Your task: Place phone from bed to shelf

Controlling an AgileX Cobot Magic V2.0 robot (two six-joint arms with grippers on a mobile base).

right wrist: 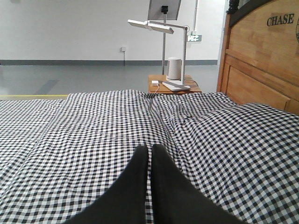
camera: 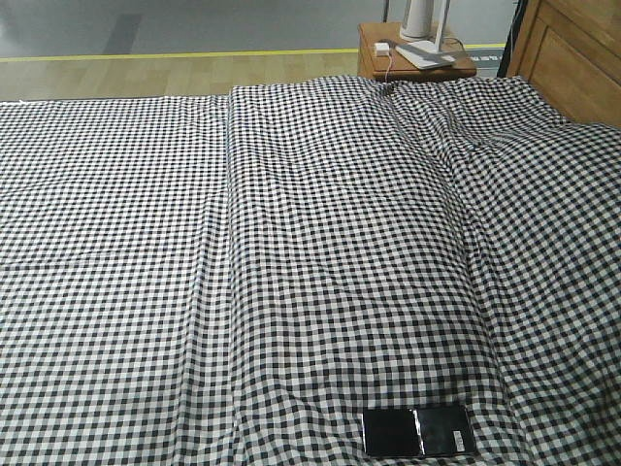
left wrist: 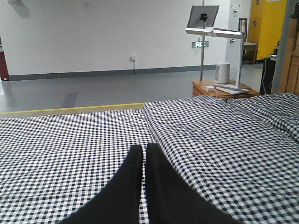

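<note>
There was one bed (camera: 291,243). It had one wooden headboard (camera: 572,58). There was one black phone (camera: 417,431), open in two halves. There was one small nightstand (camera: 371,60). There was one white lamp (right wrist: 150,25), one white round tub-shaped thing (right wrist: 174,68) and one little white box (camera: 381,47). There were two pincers, one left pincer (left wrist: 144,148) and one right pincer (right wrist: 150,149). There was one yellow line (camera: 175,55) on the floor (camera: 146,80).
</note>
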